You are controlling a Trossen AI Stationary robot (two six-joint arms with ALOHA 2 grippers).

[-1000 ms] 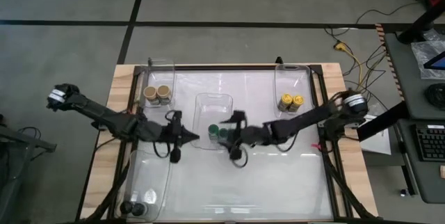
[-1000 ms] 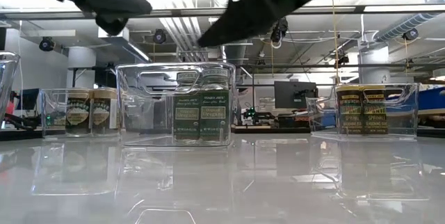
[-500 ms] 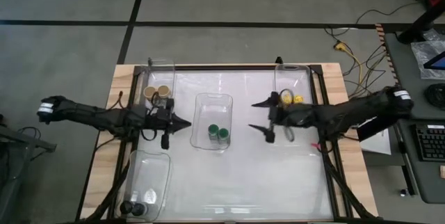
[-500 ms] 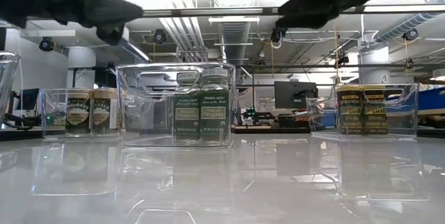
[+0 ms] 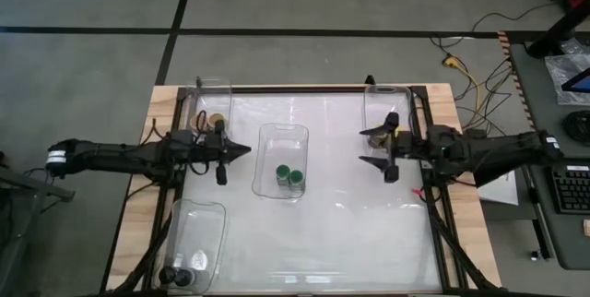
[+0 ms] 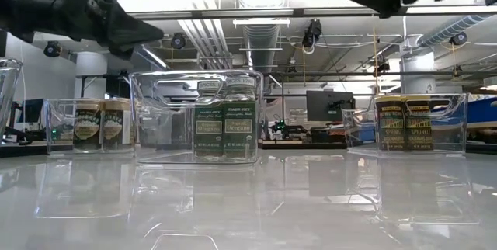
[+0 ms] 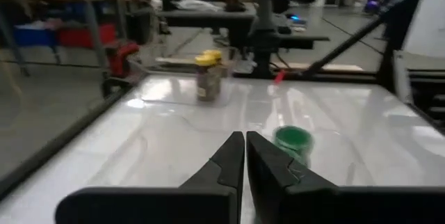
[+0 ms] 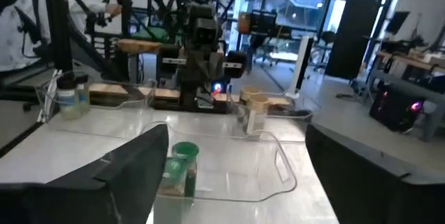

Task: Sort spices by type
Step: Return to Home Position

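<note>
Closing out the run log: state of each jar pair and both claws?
Green-lid jars: upright, capped, in centre bin.
Tan-lid jars: upright, capped, in top-left bin.
Yellow-lid jars: upright, capped, in top-right bin.
Black-lid jars: upright, capped, in bottom-left bin.
Left claw: shut, empty, between top-left and centre bins.
Right claw: open, empty, by top-right bin.

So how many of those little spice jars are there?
8: two green-lidded in the middle bin, two tan-lidded far left, two yellow-lidded far right, two black-lidded near left.
</note>
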